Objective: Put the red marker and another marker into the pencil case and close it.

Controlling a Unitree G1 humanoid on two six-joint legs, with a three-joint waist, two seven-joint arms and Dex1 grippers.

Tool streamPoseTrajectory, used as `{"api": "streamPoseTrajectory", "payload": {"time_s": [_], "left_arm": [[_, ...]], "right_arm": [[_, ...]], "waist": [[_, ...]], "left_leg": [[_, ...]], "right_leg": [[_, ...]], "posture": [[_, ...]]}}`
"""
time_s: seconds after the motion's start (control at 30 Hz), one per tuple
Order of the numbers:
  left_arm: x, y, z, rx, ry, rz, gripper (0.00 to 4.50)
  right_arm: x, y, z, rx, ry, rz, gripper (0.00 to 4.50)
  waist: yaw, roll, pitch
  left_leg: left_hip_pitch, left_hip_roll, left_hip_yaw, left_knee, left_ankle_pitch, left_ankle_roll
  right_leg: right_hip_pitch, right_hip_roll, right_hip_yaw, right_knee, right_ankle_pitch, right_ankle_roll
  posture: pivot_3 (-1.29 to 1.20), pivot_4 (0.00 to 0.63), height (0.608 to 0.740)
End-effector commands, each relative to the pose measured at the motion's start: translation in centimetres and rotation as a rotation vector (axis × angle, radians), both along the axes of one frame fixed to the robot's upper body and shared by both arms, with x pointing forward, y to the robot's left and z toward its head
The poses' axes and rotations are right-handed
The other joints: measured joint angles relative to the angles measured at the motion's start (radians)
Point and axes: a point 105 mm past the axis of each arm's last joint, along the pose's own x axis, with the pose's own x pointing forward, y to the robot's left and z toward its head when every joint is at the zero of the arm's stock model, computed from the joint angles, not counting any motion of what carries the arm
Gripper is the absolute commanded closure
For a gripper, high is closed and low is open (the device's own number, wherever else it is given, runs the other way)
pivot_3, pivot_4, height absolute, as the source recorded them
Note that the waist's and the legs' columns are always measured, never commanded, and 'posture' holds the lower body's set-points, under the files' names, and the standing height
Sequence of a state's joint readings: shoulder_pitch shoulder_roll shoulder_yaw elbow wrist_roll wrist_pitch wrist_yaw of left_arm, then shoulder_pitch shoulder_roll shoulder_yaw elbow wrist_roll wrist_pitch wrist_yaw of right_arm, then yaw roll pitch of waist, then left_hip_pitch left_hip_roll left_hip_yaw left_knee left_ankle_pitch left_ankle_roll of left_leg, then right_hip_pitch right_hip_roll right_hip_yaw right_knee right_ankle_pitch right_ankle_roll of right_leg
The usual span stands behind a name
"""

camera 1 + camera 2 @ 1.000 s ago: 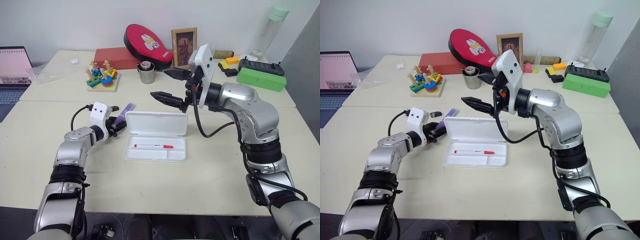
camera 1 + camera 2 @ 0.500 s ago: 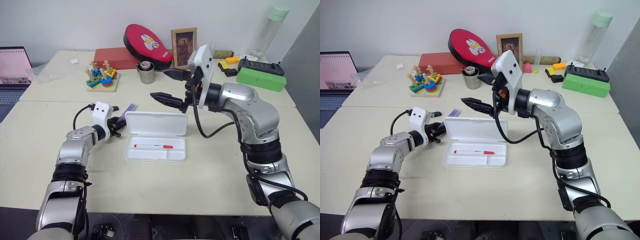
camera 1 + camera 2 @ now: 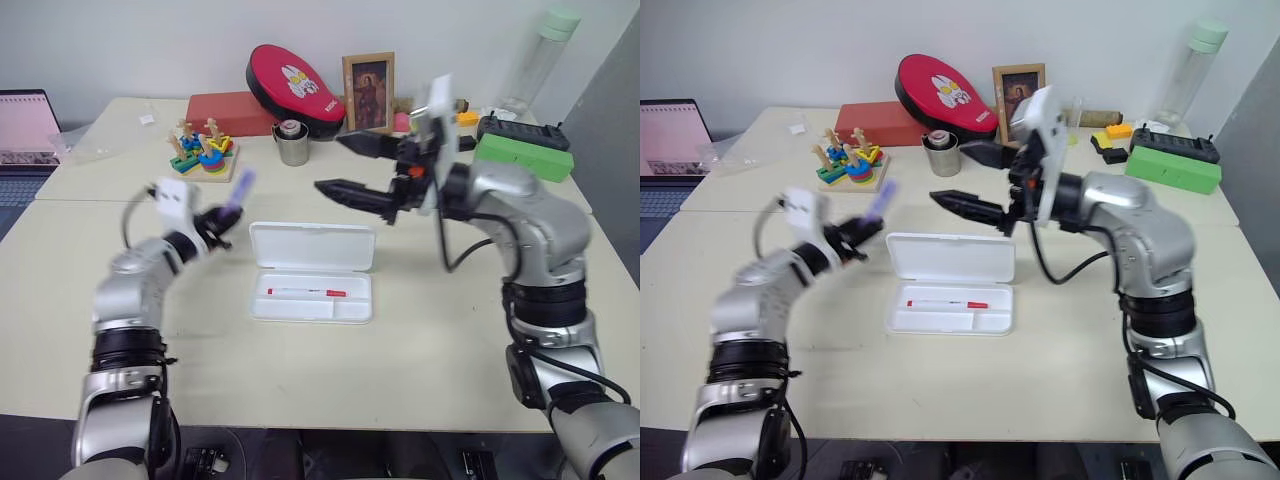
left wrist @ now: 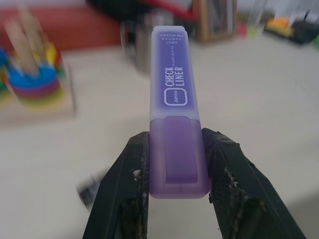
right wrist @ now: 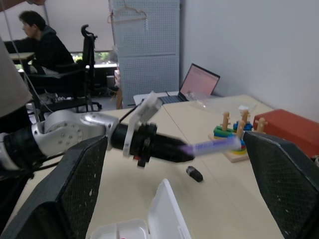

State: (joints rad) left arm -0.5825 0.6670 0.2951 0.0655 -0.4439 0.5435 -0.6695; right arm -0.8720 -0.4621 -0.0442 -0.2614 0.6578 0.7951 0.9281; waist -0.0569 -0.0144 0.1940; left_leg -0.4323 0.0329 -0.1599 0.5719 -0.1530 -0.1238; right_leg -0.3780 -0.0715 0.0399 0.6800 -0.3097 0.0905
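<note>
The pencil case (image 3: 312, 247) lies open mid-table with its white lid standing upright at the back. The red marker (image 3: 305, 292) rests in its tray. Left of the case and raised above the table, my left gripper (image 3: 218, 222) is shut on another marker, the lilac highlighter (image 3: 238, 190). In the left wrist view both black fingers (image 4: 124, 189) clamp the highlighter (image 4: 177, 99) at its cap end. My right gripper (image 3: 330, 163) hangs open and empty above the far side of the case, pointing left. The right wrist view shows the left gripper (image 5: 169, 149) with the highlighter (image 5: 212, 146).
A small black stubby object (image 5: 194, 174) lies on the table under the raised highlighter. Along the back stand a stacking toy (image 3: 205, 152), a red flat box (image 3: 232, 113), a metal cup (image 3: 292, 143), a photo frame (image 3: 368, 93) and a green box (image 3: 522, 157). A laptop (image 3: 25, 125) sits far left.
My left gripper closed on the highlighter and lifted it well clear of the table. The right gripper drew back a little to the right, still open.
</note>
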Motion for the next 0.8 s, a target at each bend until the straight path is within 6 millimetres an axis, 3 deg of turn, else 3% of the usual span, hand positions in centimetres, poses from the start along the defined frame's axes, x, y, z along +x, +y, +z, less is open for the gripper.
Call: {"api": "streamPoseTrajectory", "payload": {"time_s": [0.03,0.13,0.27,0.4,0.53,0.8], "left_arm": [[-3.8,-3.8,2.6,0.108,-0.042,-0.262,3.22],[-8.4,-6.8,0.7,0.323,0.045,-0.561,3.22],[-11.3,-6.7,-4.2,0.555,0.264,-0.728,3.22],[-10.9,-5.9,-7.4,0.683,0.349,-0.759,3.22],[-9.7,-5.2,-8.7,0.776,0.365,-0.76,3.22],[-8.1,-5.6,-9.5,0.811,0.356,-0.816,3.22]], "right_arm": [[-3.3,-0.6,-1.2,-0.103,-0.028,0.13,0.0],[-2.6,-1.5,-3.0,-0.18,-0.002,0.069,0.0],[-1.9,-2.1,-4.0,-0.232,-0.002,0.014,0.0],[-2.1,-1.7,-6.3,-0.308,0.031,0.01,0.0],[-2.3,-1.5,-7.7,-0.34,0.048,-0.006,0.0],[-2.6,-1.5,-8.3,-0.331,0.059,-0.037,0.0]], "waist": [[0.001,0.001,0.0],[-0.005,0.001,0.0],[-0.017,0.003,0.002],[-0.013,0.004,0.002],[-0.001,0.004,0.002],[0.002,0.004,0.002]], "left_leg": [[0.0,0.0,0.0,0.0,0.0,0.0],[0.001,0.0,0.001,0.0,0.0,0.0],[0.001,0.0,0.003,0.0,0.0,0.0],[0.001,0.0,0.003,0.0,0.0,0.0],[0.0,0.0,0.003,0.0,0.0,0.0],[0.0,0.0,0.003,0.0,0.0,0.0]], "right_leg": [[0.0,0.0,0.0,-0.001,0.0,0.0],[0.0,0.0,0.001,0.0,0.0,0.0],[-0.001,0.0,0.003,0.001,0.0,0.0],[-0.001,0.0,0.003,0.001,-0.001,0.0],[-0.002,0.0,0.003,0.0,0.0,0.0],[-0.002,0.0,0.003,0.0,-0.001,0.0]], "posture": [[0.0,0.15,0.74],[0.0,0.15,0.74],[0.0,0.15,0.74],[0.0,0.15,0.74],[0.0,0.15,0.74],[0.0,0.15,0.74]]}}
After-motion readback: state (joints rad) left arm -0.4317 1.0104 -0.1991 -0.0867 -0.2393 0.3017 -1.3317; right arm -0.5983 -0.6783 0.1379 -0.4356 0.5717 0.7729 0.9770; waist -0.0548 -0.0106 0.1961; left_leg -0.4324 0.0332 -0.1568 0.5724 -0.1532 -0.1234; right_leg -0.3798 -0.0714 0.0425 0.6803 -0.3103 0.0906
